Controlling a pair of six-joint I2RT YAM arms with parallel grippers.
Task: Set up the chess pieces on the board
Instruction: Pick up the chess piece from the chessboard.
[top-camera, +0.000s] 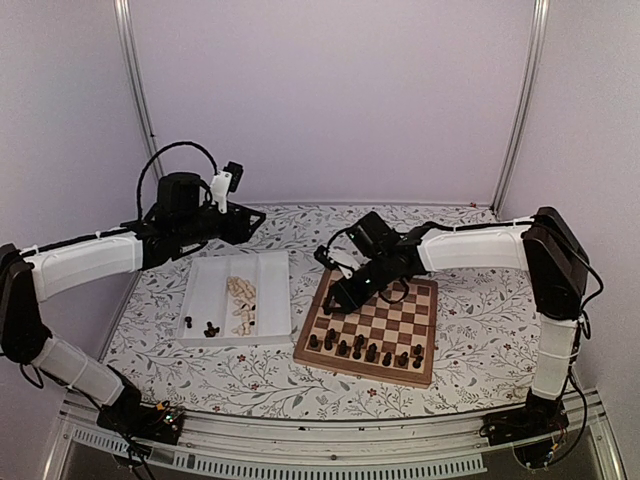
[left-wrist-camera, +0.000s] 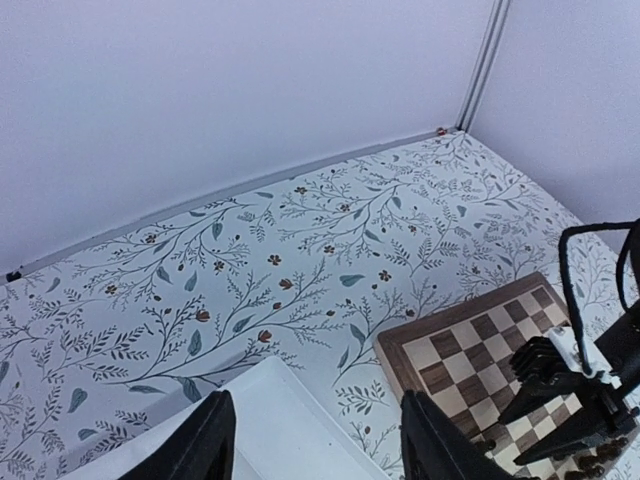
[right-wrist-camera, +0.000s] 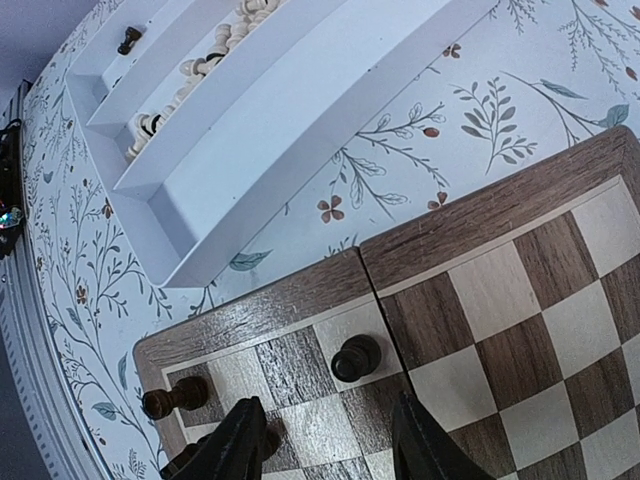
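Observation:
The board (top-camera: 425, 300) lies right of centre, with several dark pieces (top-camera: 371, 352) along its near rows. My right gripper (top-camera: 342, 292) hovers open and empty over the board's left edge. In the right wrist view (right-wrist-camera: 325, 445) a dark pawn (right-wrist-camera: 356, 357) stands on a light square just ahead of the fingers (right-wrist-camera: 235, 440), and another dark piece (right-wrist-camera: 175, 397) stands on the corner square. My left gripper (top-camera: 248, 220) is open and empty, held high above the tray's far side; its wrist view (left-wrist-camera: 320, 440) shows the board corner (left-wrist-camera: 450, 350).
A white three-compartment tray (top-camera: 270, 262) lies left of the board, holding pale beige pieces (top-camera: 240, 305) and a few dark pieces (top-camera: 208, 328). The tray also shows in the right wrist view (right-wrist-camera: 300, 90) and the left wrist view (left-wrist-camera: 270, 420). Walls close the back and sides.

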